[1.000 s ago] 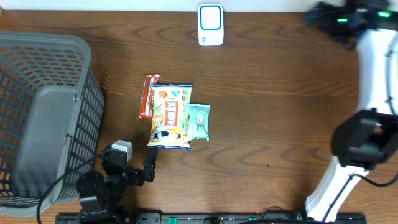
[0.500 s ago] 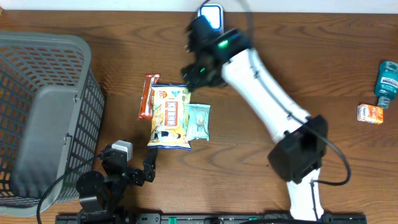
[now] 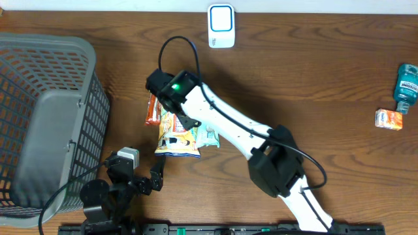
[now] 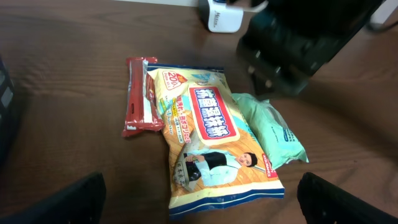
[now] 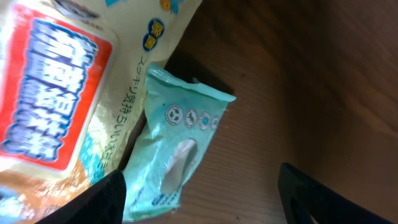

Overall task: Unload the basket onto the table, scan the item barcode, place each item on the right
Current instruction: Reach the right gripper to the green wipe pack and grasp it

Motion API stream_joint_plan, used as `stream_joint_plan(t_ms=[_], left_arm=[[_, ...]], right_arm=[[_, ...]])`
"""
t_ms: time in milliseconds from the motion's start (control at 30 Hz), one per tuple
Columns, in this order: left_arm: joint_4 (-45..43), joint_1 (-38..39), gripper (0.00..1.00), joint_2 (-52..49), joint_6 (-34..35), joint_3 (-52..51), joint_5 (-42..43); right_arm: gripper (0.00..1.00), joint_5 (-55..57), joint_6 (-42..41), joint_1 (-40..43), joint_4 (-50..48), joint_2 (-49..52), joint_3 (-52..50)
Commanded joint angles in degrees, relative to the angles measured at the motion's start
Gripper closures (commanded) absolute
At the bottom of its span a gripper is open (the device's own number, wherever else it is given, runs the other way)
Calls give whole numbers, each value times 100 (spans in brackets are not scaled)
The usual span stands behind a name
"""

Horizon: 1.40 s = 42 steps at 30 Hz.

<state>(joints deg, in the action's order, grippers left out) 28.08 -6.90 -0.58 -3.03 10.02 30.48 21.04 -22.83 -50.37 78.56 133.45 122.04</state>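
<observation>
The right arm (image 3: 228, 127) has swung in from the far right corner, passing the white scanner (image 3: 221, 26) at the far edge, and now stretches diagonally across the surface (image 3: 313, 72) with its wrist over the little heap of packets left of centre. That puts the task at the reach for an item: nothing is lifted, and no barcode is turned to the scanner yet. The heap lies flat and undisturbed: a red bar (image 4: 138, 94) on the left, a large yellow bag (image 4: 208, 140) in the middle, and a pale green pack (image 5: 177, 143) tucked against the bag's right edge. In the right wrist view the right pincer (image 5: 202, 177) looks down with its two fingers spread apart, narrower than a second ago but clasping nothing. The green pack sits between them, so it is probably the piece meant for scanning, though the yellow bag is just beside it. Whether the fingertips touch the pack cannot be told. The left pincer (image 4: 199, 193) is held raised at the near edge, just near of the heap, released wide and facing the packets, with no part in the reach. A grey basket (image 3: 39, 130) stands at the left; a blue bottle (image 3: 406, 81) and a small orange box (image 3: 389, 119) lie well apart at the far right.
</observation>
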Motion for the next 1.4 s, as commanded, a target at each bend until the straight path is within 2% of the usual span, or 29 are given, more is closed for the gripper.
stream_joint_plan(t_ms=[0,200,367,467,533,600,733,867,967,1033,1100,1367], left_arm=[[-22,24,2,24,-37,20,-9],[-22,24,2,24,-37,20,-9],[-22,24,2,24,-37,20,-9],[-22,24,2,24,-37,20,-9],[-22,24,2,24,-37,20,-9],[-22,24,2,24,-37,20,-9],[-22,24,2,24,-37,20,-9],[-22,24,2,24,-37,20,-9],[-22,24,2,24,-37,20,-11],[-22,24,2,24,-37,20,-9],[-22,24,2,24,-37,20,-9],[-22,24,2,24,-37,20,-9]], right_arm=[[28,260,-291,-59,7,251,-24],[31,39,-310,-74,57,643,-24],[55,-109,-586,-74,258,844,-24],[56,-125,-586,-74,358,898,-24],[64,-122,-586,-74,474,907,-24],[80,-120,-581,-74,568,907,-24],[99,-225,-393,-50,629,907,-24],[99,-1263,1032,79,590,892,-20],[99,-2444,2059,356,669,796,-20],[99,-3641,3156,682,793,706,-20],[99,-4485,3917,1021,1014,664,-20],[99,-6516,6039,2503,1753,658,-20]])
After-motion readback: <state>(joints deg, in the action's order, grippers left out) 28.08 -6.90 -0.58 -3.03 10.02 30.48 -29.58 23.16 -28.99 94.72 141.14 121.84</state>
